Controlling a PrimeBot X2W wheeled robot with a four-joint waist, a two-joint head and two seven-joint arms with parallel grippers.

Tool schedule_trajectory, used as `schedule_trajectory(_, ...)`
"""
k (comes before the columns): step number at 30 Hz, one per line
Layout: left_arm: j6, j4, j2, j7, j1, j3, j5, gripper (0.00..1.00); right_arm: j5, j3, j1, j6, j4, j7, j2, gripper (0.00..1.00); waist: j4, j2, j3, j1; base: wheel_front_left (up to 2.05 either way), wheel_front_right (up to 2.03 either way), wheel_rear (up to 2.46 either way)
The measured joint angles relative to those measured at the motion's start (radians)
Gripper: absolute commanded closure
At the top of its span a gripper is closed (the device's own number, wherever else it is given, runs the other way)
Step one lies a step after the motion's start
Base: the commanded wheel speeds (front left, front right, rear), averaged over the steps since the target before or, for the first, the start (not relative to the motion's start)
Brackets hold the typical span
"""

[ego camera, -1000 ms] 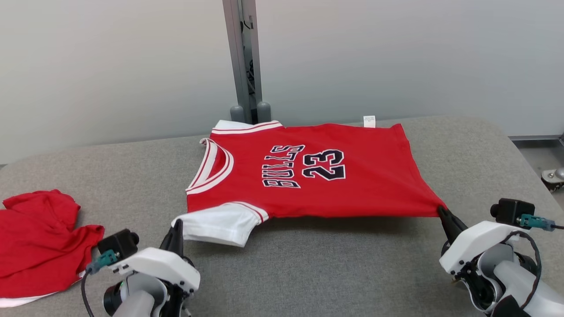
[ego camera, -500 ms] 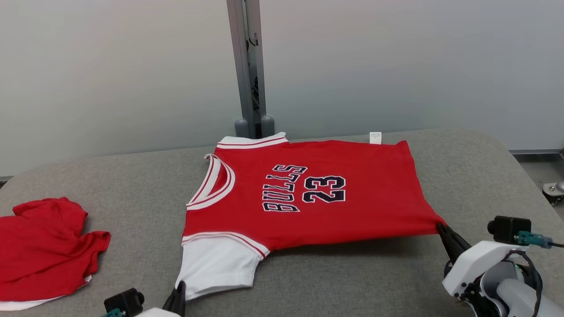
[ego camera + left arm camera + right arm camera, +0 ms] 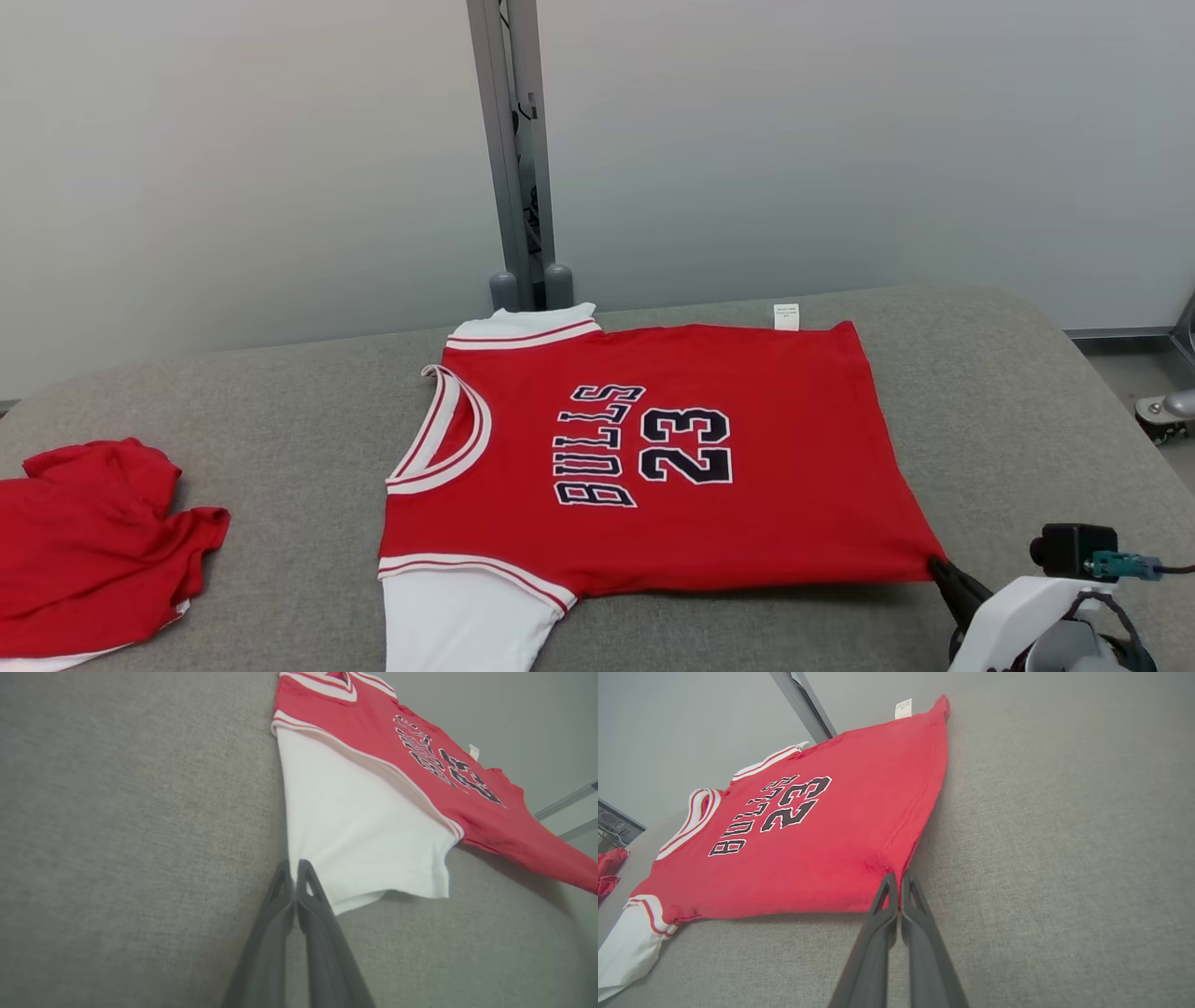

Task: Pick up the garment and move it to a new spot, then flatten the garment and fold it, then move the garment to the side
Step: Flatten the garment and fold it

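Observation:
The garment (image 3: pixel 653 448) is a red jersey with white sleeves, "BULLS 23" across its chest, spread on the grey table. In the left wrist view my left gripper (image 3: pixel 295 865) is shut on the hem of its white sleeve (image 3: pixel 355 830). My right gripper (image 3: pixel 936 566) is shut on the near red bottom corner of the garment (image 3: pixel 822 826), and the right wrist view shows the right gripper (image 3: pixel 896 877) pinching that corner. The cloth stretches taut between the two grips.
A second crumpled red garment (image 3: pixel 93 541) lies at the table's left edge. A grey post (image 3: pixel 512 159) stands behind the table (image 3: pixel 280 411) against the pale wall. Bare grey table surface lies right of the jersey.
The head view has tilted, so the jersey sits lower in it. Both grippers have drawn toward me with the near edge, pulling the jersey flatter; the left gripper has left the head view.

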Motion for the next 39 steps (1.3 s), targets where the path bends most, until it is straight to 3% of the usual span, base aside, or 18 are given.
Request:
schedule_trajectory(17, 0.048, -0.107, 0.040, 0.013, 0.086, 0.010, -0.009, 1.00, 0.124, 0.079, 0.101, 0.000, -0.181, 0.208, -0.111, 1.00, -0.001, 0.0000, -0.003, 0.0000, 0.00, 0.00, 0.00)
schedule_trajectory(39, 0.050, -0.430, 0.210, 0.346, 0.273, -0.050, -0.053, 1.00, 0.277, 0.084, 0.191, 0.000, -0.367, 0.478, -0.278, 1.00, 0.039, 0.0000, -0.017, 0.0000, 0.00, 0.00, 0.00)
